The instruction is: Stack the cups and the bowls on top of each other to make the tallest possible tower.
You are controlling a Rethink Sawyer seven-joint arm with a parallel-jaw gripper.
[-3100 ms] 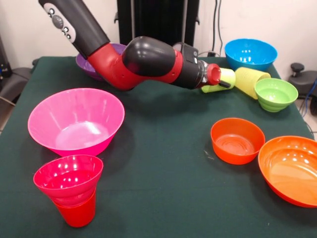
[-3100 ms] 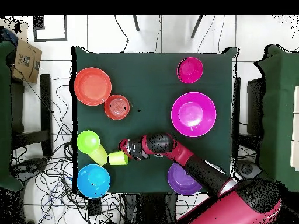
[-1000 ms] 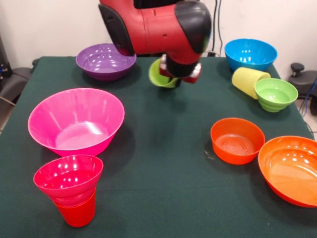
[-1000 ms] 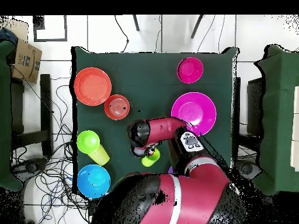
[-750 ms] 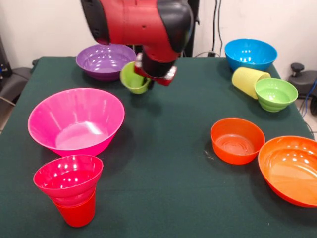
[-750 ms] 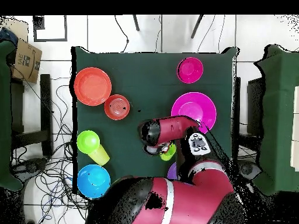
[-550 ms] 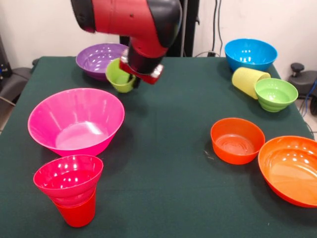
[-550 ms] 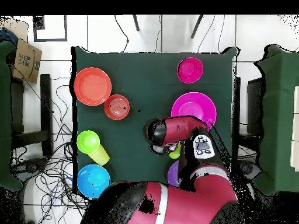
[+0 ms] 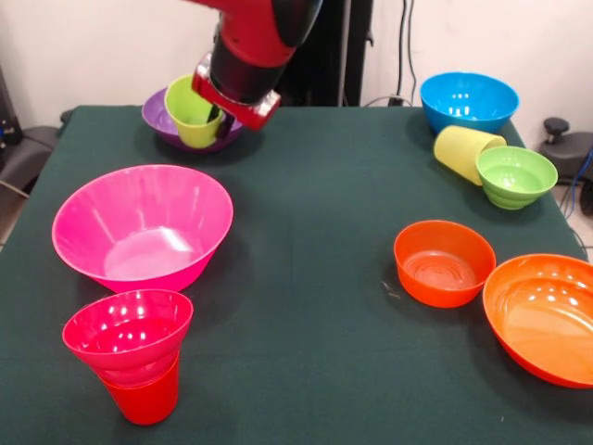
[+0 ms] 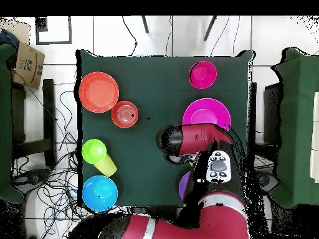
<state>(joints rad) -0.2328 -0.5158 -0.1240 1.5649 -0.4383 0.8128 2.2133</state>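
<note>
Upper left of the front view: the end effector (image 9: pixel 220 119) is clamped on the lime green cup (image 9: pixel 192 112), held tilted in the air in front of the purple bowl (image 9: pixel 159 114). Released askew, it could tip and roll across the tabletop (image 9: pixel 315 222)

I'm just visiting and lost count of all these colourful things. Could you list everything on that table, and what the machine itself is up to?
large pink bowl: one, pink, front view's left side.
small magenta bowl: one, magenta, sitting in the red cup.
red cup: one, red, upright at the near left corner.
purple bowl: one, purple, far left, partly hidden.
blue bowl: one, blue, far right.
pale yellow cup: one, on its side beside the ribbed green bowl.
ribbed green bowl: one, green, right.
small orange bowl: one, orange, right of centre.
large orange bowl: one, orange, near right edge.
lime green cup: one, held tilted above the purple bowl.
gripper: one, red and black, gripping the lime green cup.
</note>
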